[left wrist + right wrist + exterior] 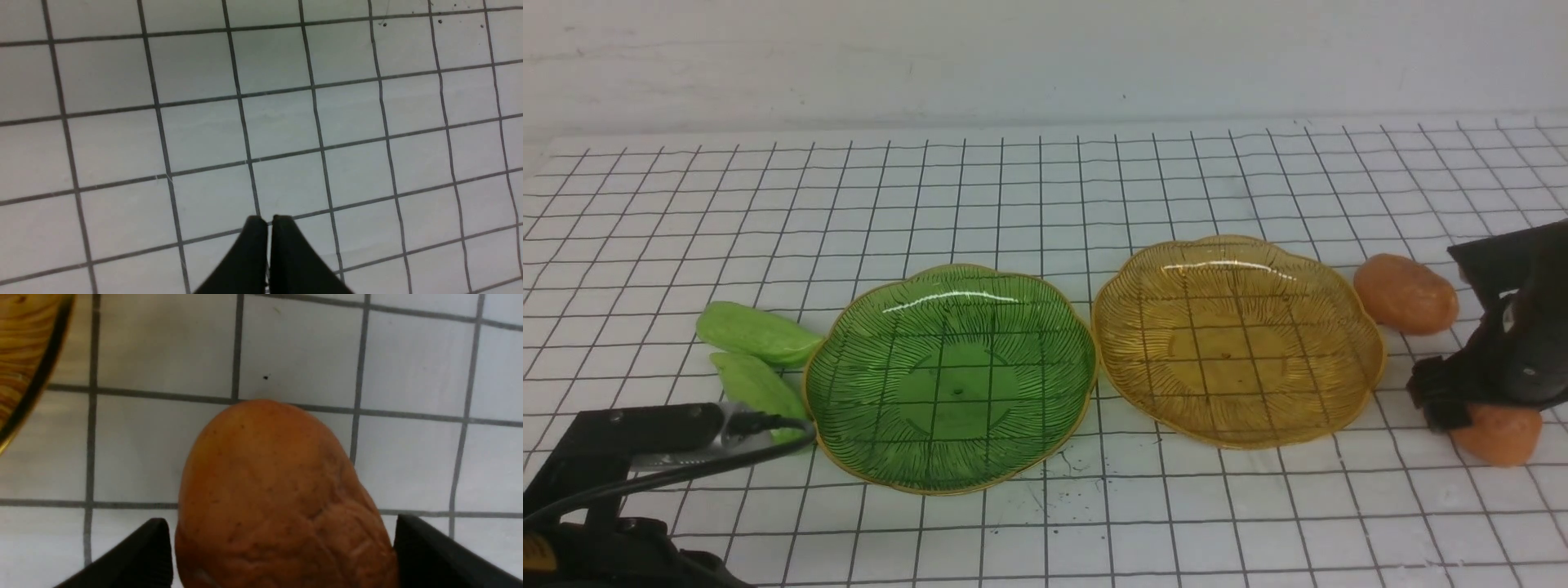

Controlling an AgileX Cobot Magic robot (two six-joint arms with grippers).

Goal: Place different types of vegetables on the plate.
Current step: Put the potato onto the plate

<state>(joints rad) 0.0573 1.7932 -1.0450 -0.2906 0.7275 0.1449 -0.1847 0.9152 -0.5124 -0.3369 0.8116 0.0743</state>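
Observation:
Two light-green cucumber-like pieces lie side by side left of the green plate: the far one and the near one. Both the green plate and the yellow plate are empty. One orange-brown potato lies right of the yellow plate. My right gripper is down over the second potato. In the right wrist view the gripper straddles this potato, open; one finger touches it and the other stands a sliver off. My left gripper is shut and empty above bare grid.
The white table with its black grid stretches back to a pale wall. The left arm's black bracket and cable partly cover the near cucumber piece. The yellow plate's rim shows beside the right gripper.

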